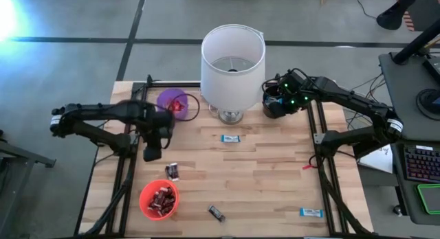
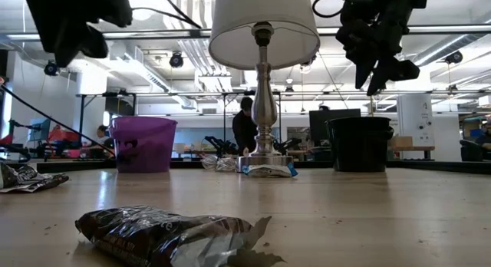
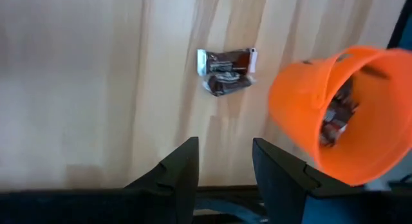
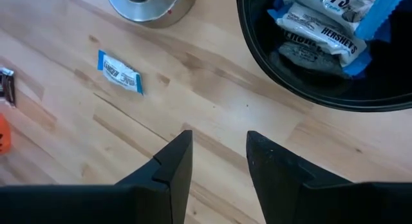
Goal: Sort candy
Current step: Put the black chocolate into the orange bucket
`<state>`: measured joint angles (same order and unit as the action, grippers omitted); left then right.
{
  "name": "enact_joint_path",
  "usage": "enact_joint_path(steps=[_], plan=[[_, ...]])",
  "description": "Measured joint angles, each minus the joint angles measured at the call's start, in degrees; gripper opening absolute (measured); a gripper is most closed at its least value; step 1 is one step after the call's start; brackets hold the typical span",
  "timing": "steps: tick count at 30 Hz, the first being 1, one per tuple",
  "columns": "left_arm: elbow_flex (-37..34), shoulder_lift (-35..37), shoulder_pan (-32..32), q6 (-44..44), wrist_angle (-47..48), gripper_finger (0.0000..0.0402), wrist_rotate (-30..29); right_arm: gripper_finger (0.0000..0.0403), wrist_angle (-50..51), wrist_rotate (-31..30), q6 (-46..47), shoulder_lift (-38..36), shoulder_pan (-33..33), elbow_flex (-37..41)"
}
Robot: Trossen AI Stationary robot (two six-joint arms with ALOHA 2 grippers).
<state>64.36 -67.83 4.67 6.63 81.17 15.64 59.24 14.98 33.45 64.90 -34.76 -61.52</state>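
Observation:
Wrapped candy lies scattered on the wooden table (image 1: 261,177). There are two dark bars together by my left gripper, another dark bar (image 1: 216,213) near the front, a blue-and-white bar (image 1: 230,138) by the lamp and another (image 1: 311,212) at the front right. My left gripper (image 1: 152,154) hangs open above the table's left side, with the two dark bars (image 3: 225,71) and the orange cup (image 3: 347,114) ahead of it. My right gripper (image 4: 219,139) hangs open beside the black cup (image 4: 328,44), which holds blue-and-white candy.
A white-shaded lamp (image 1: 232,60) stands at the far middle. A purple cup (image 1: 172,101) with red candy inside stands left of it. The orange cup (image 1: 159,199), holding dark candy, is at the near left. Bare wood lies in the table's middle.

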Motion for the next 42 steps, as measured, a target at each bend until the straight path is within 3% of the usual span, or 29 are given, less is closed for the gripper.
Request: enact_joint_path(steps=[4,14,20,28,35,42], plan=[[0.0,0.3,-3.2,11.9,0.0,0.0127,-0.1,0.0135,0.0,0.0,0.1,0.0,0.0,0.0],[0.0,2.2,-7.8,31.1,0.1,0.0127,-0.5,0.0134,-3.7,0.0,3.6,0.0,0.0,0.0],[0.0,1.5,-10.4,45.4,0.0,0.0127,-7.6,0.0132,-5.8,0.0,3.6,0.0,0.0,0.0],[0.0,-1.0,-12.0,60.5,-0.8,0.0127,-12.8,0.0131,-6.0,0.0,1.1,0.0,0.0,0.0],[0.0,-5.4,-13.2,66.5,-1.4,0.0127,-12.3,0.0122,-5.5,0.4,-10.2,0.0,0.0,0.0],[0.0,-11.0,-14.0,71.0,-3.3,0.0127,-3.5,0.0119,-3.1,0.4,-18.2,0.0,0.0,0.0]])
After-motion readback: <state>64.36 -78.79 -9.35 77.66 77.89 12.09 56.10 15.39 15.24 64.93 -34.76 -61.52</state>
